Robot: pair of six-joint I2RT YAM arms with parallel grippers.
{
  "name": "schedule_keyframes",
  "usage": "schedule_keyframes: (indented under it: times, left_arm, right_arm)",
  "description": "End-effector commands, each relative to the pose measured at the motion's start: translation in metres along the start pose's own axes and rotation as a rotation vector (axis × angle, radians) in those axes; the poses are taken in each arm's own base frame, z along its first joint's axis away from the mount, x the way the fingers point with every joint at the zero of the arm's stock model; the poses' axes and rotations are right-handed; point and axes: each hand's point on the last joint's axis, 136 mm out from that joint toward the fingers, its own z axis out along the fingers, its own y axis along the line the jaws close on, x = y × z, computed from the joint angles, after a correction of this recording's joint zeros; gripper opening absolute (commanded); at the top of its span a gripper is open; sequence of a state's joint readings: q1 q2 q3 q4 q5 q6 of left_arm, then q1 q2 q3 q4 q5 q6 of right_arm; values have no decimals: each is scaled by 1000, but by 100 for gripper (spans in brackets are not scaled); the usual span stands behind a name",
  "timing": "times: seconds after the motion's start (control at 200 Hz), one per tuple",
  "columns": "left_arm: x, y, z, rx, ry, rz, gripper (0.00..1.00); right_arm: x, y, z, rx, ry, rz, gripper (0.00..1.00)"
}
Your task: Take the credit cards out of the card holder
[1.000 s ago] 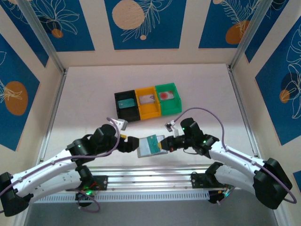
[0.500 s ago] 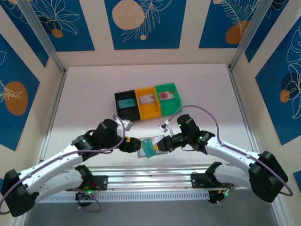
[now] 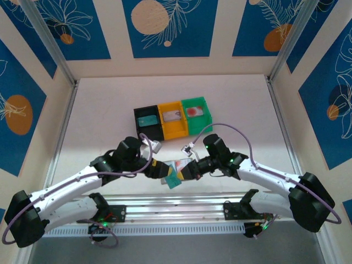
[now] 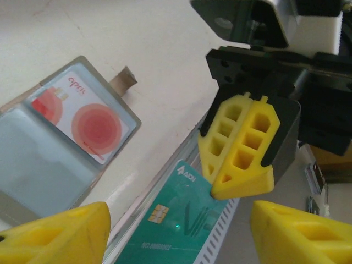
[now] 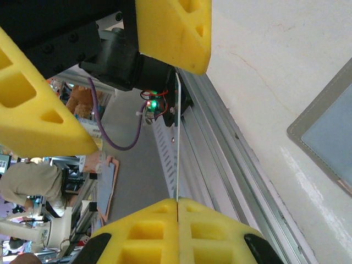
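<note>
The card holder (image 4: 38, 170) lies open on the table, and a pale credit card with a big red dot (image 4: 91, 121) sits in its right pocket. My right gripper (image 5: 177, 202) is shut on the corner of a green credit card (image 4: 176, 220), holding it in the air over the table's front rail. That card runs edge-on up from the right gripper's fingers (image 5: 177, 143). My left gripper (image 4: 179, 234) is open, with one finger on each side of the green card and a gap on both sides. From above, both grippers (image 3: 163, 171) (image 3: 185, 170) meet at the green card (image 3: 174, 180).
Black (image 3: 148, 123), orange (image 3: 173, 119) and green (image 3: 197, 114) bins stand in a row behind the arms, each with a card inside. The aluminium front rail (image 4: 137, 192) runs just beneath the held card. Bare table lies to the left and right.
The right gripper still holds the green card up and has turned it a little. The left gripper has moved in around it and its jaws have narrowed.
</note>
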State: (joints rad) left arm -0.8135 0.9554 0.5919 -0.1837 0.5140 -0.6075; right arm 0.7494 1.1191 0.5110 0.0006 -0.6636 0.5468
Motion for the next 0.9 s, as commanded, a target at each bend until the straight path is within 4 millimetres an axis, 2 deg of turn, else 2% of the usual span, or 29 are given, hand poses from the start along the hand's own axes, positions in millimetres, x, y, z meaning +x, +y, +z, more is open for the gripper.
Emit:
schedule_keyframes:
  times: [0.0, 0.21, 0.54, 0.895]
  left_arm:
    - [4, -10, 2, 87, 21, 7, 65]
    - [7, -17, 1, 126, 29, 22, 56]
    - [10, -20, -5, 141, 18, 37, 32]
    - [11, -27, -6, 190, 10, 38, 13]
  right_arm:
    - [-6, 15, 1, -49, 9, -51, 0]
    - [-6, 15, 2, -51, 10, -55, 0]
    - [-5, 17, 4, -64, 17, -51, 0]
    - [-9, 15, 4, -43, -2, -48, 0]
